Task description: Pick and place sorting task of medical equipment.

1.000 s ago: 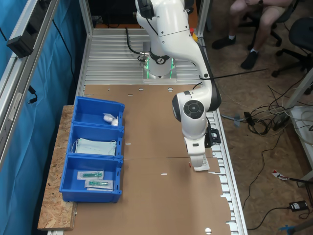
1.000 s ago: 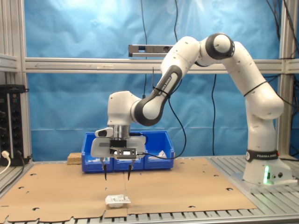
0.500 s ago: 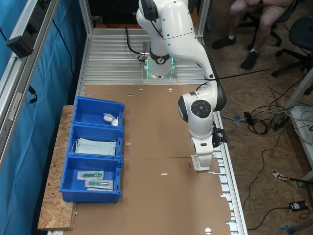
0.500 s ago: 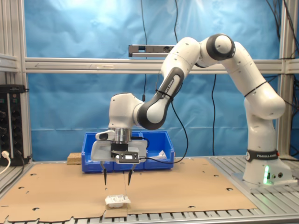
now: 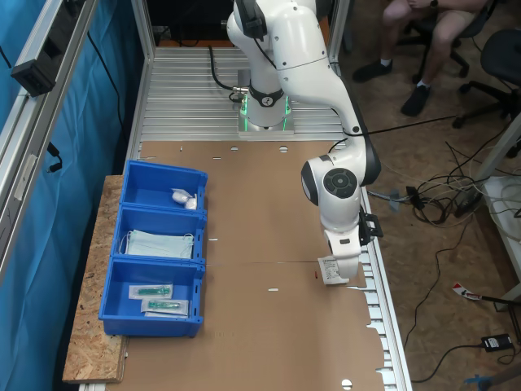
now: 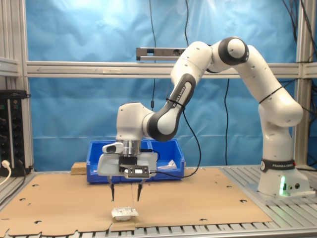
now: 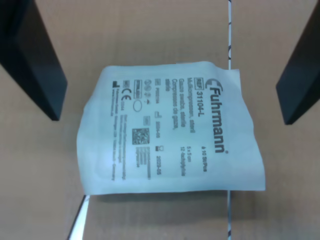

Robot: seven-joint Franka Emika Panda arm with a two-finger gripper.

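Beneath the gripper (image 6: 125,199), on the brown cardboard-covered desk (image 6: 59,203), well apart from the blue plastic bins (image 5: 155,257): one small flat white sealed packet (image 7: 170,127), roughly square, grey-printed, slightly puffed. Black fingers (image 7: 35,60) stand wide apart, empty, straddling it. Advised: descend straight, keep packet centred, close low on both edges so the thin packet does not slip.

White packet (image 7: 172,130) with dark grey print on plain brown cardboard (image 5: 244,220). Black fingers (image 7: 35,55). White arm (image 6: 257,84) with black joints. 3 blue bins (image 5: 159,248); pale blue masks (image 5: 159,243).
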